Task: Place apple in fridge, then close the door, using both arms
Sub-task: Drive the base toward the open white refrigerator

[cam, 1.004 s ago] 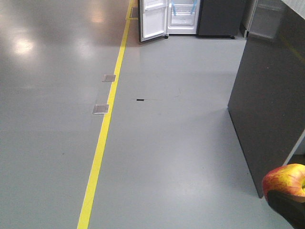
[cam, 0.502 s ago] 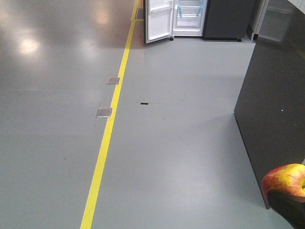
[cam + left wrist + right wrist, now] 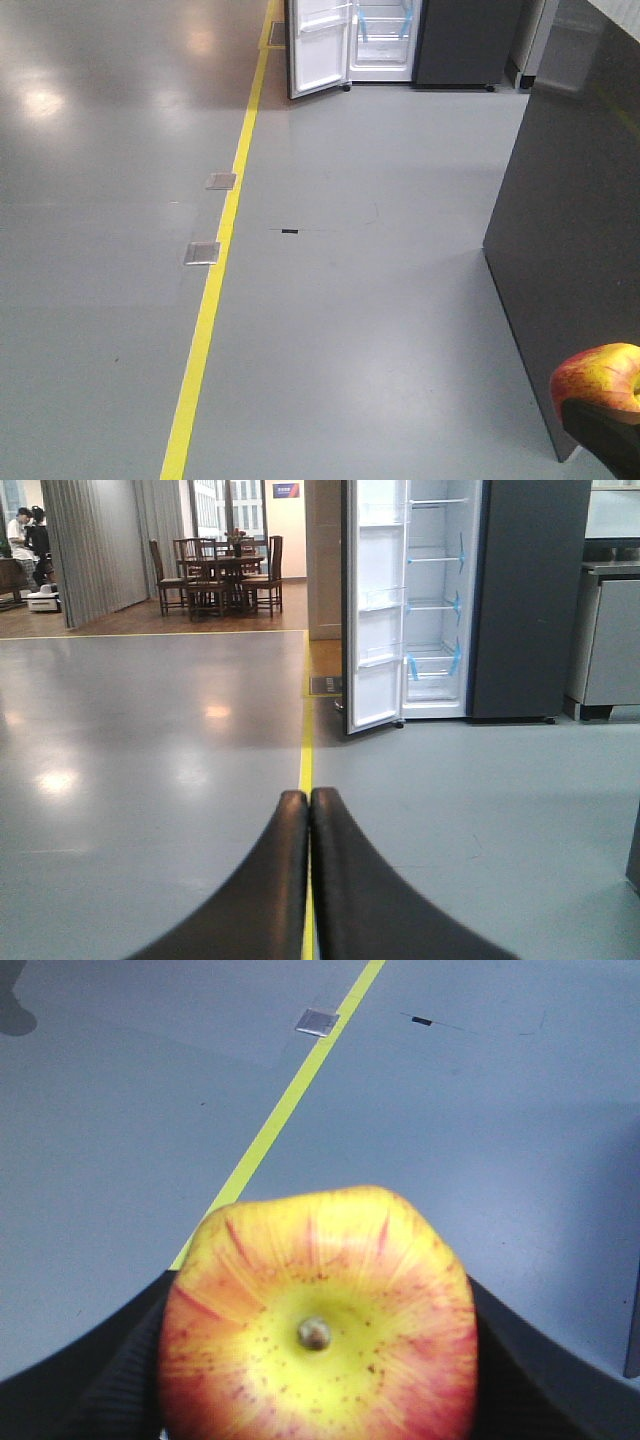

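My right gripper (image 3: 318,1360) holds the red and yellow apple (image 3: 318,1310), stem dimple facing the camera; the apple also shows at the front view's bottom right corner (image 3: 597,377). The fridge (image 3: 385,40) stands far ahead across the floor, its white shelves with blue tape showing. Its door (image 3: 318,50) stands open to the left, white liner showing. In the left wrist view the fridge (image 3: 435,600) and door (image 3: 375,610) are ahead, slightly right. My left gripper (image 3: 309,798) is shut and empty, pointing along the floor.
A yellow floor line (image 3: 215,280) runs toward the fridge, with two metal floor plates (image 3: 203,252) beside it. A dark grey cabinet (image 3: 575,220) stands close on the right. Tables and chairs (image 3: 215,575) stand far back left.
The view has shifted: the fridge has slid left in the frame and the floor plates appear lower. The apple stays held in the right gripper.
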`<state>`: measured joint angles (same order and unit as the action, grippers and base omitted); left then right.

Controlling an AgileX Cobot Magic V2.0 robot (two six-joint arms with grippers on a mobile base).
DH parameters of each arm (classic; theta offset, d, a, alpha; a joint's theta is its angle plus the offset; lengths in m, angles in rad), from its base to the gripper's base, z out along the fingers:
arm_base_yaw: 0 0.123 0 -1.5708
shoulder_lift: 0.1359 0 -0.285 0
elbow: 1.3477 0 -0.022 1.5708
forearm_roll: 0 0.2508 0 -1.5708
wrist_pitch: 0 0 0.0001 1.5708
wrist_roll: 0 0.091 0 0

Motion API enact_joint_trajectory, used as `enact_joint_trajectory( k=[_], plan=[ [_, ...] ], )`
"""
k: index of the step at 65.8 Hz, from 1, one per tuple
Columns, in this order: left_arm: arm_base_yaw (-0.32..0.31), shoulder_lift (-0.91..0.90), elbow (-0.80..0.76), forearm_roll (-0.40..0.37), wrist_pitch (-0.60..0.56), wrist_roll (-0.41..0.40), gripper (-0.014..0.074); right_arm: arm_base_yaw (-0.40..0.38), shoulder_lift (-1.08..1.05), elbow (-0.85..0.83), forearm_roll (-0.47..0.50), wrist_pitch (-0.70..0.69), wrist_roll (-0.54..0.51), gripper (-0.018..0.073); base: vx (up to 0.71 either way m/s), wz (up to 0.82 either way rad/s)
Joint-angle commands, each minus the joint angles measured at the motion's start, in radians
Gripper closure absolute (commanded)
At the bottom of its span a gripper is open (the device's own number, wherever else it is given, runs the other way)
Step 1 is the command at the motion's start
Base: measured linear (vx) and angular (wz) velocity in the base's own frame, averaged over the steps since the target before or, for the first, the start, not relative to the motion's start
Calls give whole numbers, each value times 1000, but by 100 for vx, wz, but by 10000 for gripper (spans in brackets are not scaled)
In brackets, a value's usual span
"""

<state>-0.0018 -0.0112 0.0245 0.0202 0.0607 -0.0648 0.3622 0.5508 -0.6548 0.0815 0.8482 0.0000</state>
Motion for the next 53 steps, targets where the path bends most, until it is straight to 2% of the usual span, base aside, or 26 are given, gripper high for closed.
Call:
enact_joint_trajectory(
  k=[1, 53],
  plan=[
    [2, -17, 28, 0, -71, 0, 602, -2, 2, -25, 2, -66, 0, 215, 18, -9],
    [2, -17, 28, 0, -71, 0, 602, -2, 2, -25, 2, -66, 0, 215, 20, -8]
  ],
)
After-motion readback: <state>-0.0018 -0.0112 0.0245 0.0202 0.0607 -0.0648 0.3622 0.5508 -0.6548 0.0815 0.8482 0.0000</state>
